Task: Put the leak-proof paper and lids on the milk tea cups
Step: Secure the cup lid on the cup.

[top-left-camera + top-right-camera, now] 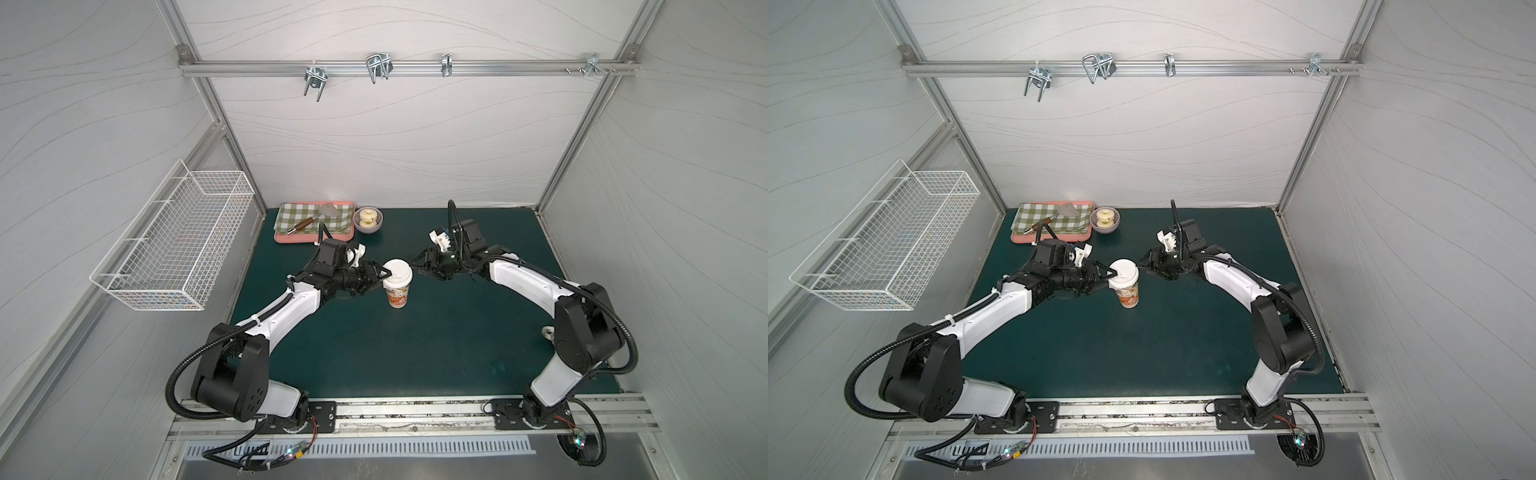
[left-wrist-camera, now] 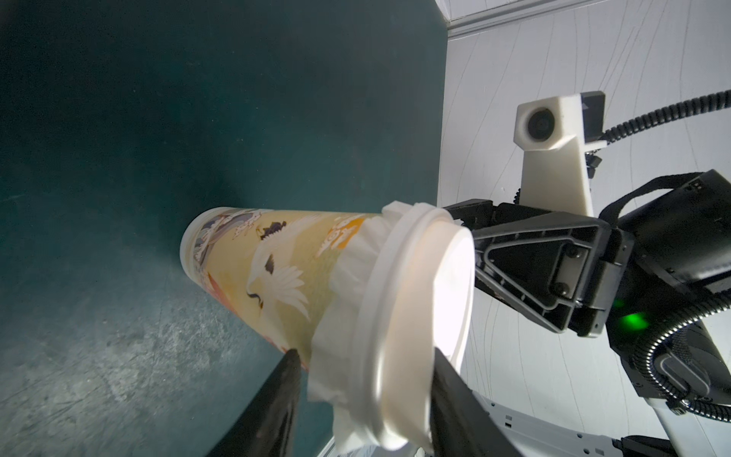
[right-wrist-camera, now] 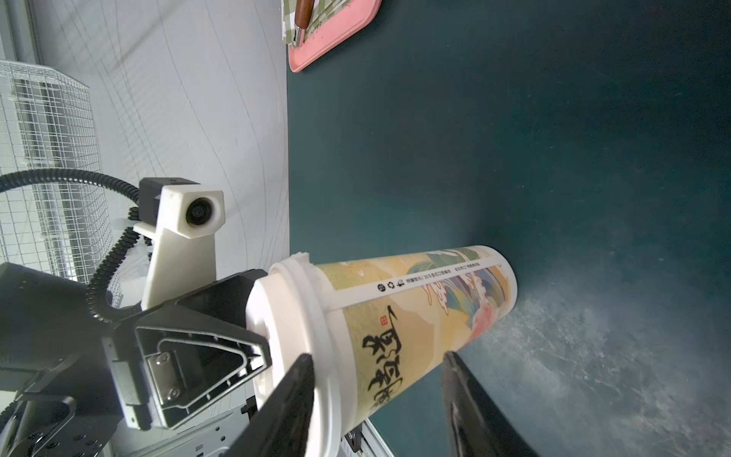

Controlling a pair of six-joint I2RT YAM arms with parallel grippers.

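Note:
The milk tea cup (image 1: pixel 397 296) (image 1: pixel 1128 297) stands upright mid-table, printed with cranes and orange pictures. A white domed lid (image 1: pixel 397 270) (image 2: pixel 411 300) sits on its mouth. The leak-proof paper (image 2: pixel 352 257) is trapped under the lid, and its crumpled edge hangs out round the rim. My left gripper (image 1: pixel 386 276) (image 2: pixel 366 356) grips the lid's left edge, one finger on the lid top and one under the rim against the cup wall. My right gripper (image 1: pixel 417 268) (image 3: pixel 375 356) is at the lid's right edge, jaws apart.
A pink tray (image 1: pixel 291 240) with a green check cloth (image 1: pixel 307 216) and a wooden-handled tool lies at the back left. Beside it is a lilac bowl (image 1: pixel 368 226). A wire basket (image 1: pixel 174 249) hangs on the left wall. Metal hooks (image 1: pixel 378 66) hang on the back rail.

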